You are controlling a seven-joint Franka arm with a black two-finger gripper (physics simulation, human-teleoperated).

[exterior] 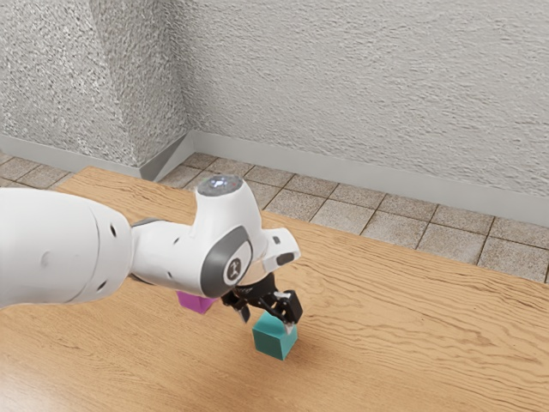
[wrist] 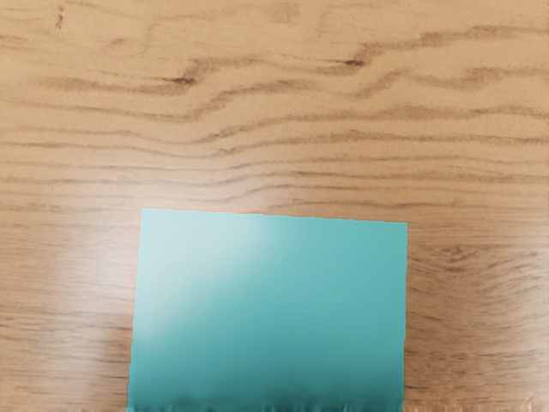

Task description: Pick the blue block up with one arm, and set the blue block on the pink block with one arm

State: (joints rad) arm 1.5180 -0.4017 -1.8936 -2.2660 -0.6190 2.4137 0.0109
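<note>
Pink block (exterior: 196, 302), half hidden behind the white arm, rests on the wooden table (exterior: 412, 292). Just to its right in the exterior view, the gripper (exterior: 270, 316) hangs low over the teal-toned blue block (exterior: 274, 342), which sits on the table directly beneath the hand. Whether the jaws have closed on it cannot be told. A hold taken high on the block could slip at lift-off, and the short carry might nudge the pink block aside.

exterior camera sits beside the arm (exterior: 103, 253), angled down across the table (exterior: 412, 283); wrist camera stares straight down, close on the blue block (wrist: 270, 309) both share
</note>
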